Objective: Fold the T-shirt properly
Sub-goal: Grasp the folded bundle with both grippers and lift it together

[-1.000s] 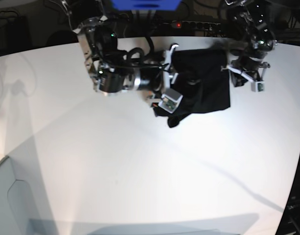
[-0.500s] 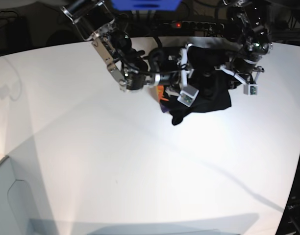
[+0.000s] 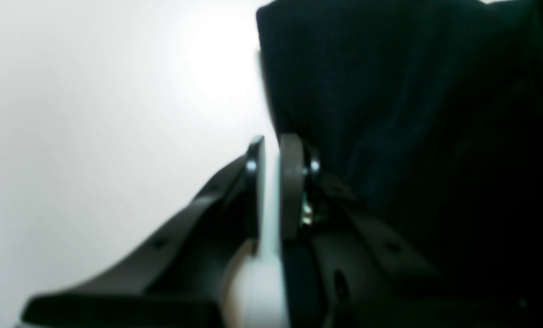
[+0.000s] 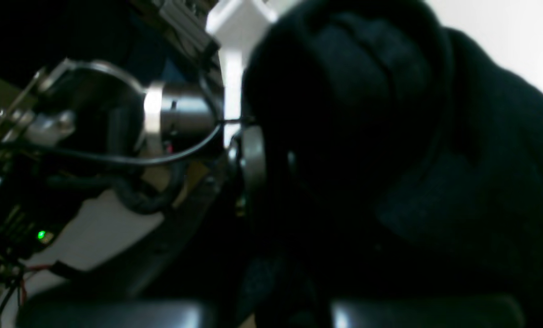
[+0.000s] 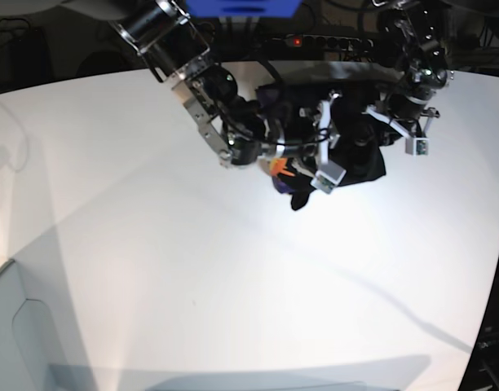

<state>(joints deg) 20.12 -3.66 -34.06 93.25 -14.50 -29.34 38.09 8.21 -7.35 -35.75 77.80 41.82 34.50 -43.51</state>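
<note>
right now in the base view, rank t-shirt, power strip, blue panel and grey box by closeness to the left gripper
1. T-shirt, right beside the left gripper.
2. Power strip, at the back, beyond the table edge.
3. Blue panel, top centre.
4. Grey box, bottom-left corner.

Both arms reach in toward the far middle of the scene. The right arm (image 5: 202,98) stretches diagonally down from the upper left, its wrist turned so the right gripper (image 5: 335,147) points sideways, jaws pinched on black cloth. The left arm (image 5: 417,49) descends from the upper right corner, its left gripper (image 3: 271,182) angled downward, jaws drawn almost together with only a thin slit between them.
</note>
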